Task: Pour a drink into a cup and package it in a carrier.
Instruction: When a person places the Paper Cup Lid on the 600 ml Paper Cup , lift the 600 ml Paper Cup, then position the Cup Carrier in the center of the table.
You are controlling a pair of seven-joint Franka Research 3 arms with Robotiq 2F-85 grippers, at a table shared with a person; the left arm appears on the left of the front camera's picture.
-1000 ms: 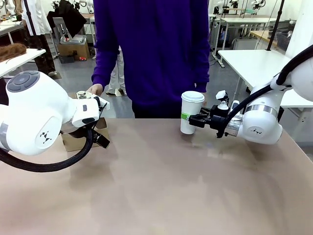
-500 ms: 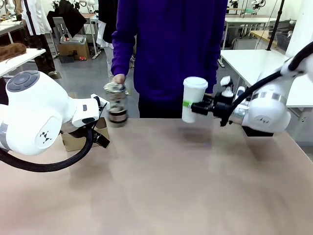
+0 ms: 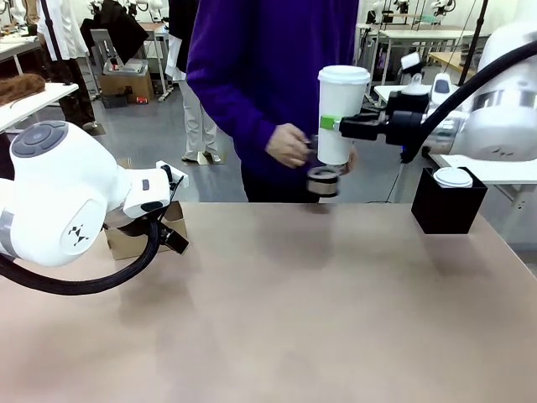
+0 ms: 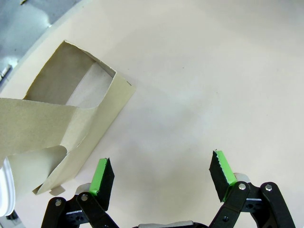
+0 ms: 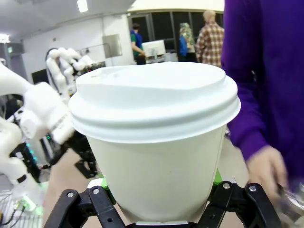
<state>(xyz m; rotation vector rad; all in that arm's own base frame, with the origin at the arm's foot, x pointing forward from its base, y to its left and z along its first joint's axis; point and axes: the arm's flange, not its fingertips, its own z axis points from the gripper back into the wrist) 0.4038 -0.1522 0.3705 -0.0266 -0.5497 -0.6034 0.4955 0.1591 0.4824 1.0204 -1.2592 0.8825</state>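
right now the right gripper (image 3: 334, 126) is clamped on the lidded cup (image 3: 343, 96), which is upright, high above the table (image 3: 294, 311) and well to the right of the carrier (image 4: 57, 123). the left gripper (image 4: 164, 178) hangs just beside the carrier, jaws wide, holding nothing. the step looks like carrying the cup to the carrier. to do it well, keep the cup upright, squeeze lightly so the paper wall does not buckle, and lower it straight into 1 opening. vs 1 s ago: the cup is lifted higher, the person's hand (image 3: 289, 144) has brought the jug (image 3: 321, 180) from near the carrier to just under the cup, and a black box (image 3: 445, 206) farther right of the carrier is uncovered.
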